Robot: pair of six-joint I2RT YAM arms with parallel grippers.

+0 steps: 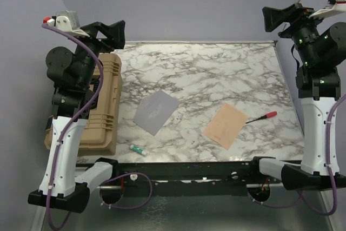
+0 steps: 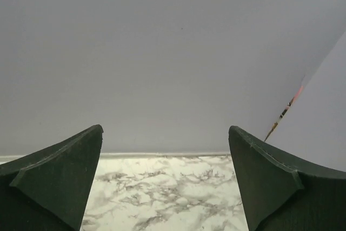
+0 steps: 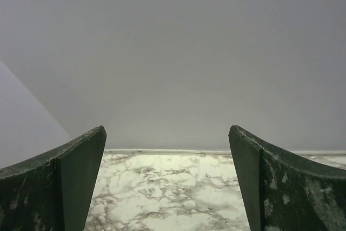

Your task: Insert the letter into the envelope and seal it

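Observation:
The light-grey envelope (image 1: pixel 156 111) lies flat near the middle of the marble table, turned like a diamond. To its right the peach-tan letter (image 1: pixel 225 125) lies flat as well, apart from the envelope. My left gripper (image 1: pixel 114 32) is raised high at the back left, far from both papers, open and empty. High at the back right, my right gripper (image 1: pixel 274 18) is also open and holds nothing. Both wrist views show only the far wall and the table's back edge between wide-spread fingers (image 2: pixel 65 177) (image 3: pixel 270 182); neither paper appears there.
A big tan hard case (image 1: pixel 102 106) stands along the left edge under the left arm. A red-handled tool (image 1: pixel 263 116) lies just right of the letter. A small white-and-green tube (image 1: pixel 138 149) rests near the front edge. Grey walls enclose the back and sides.

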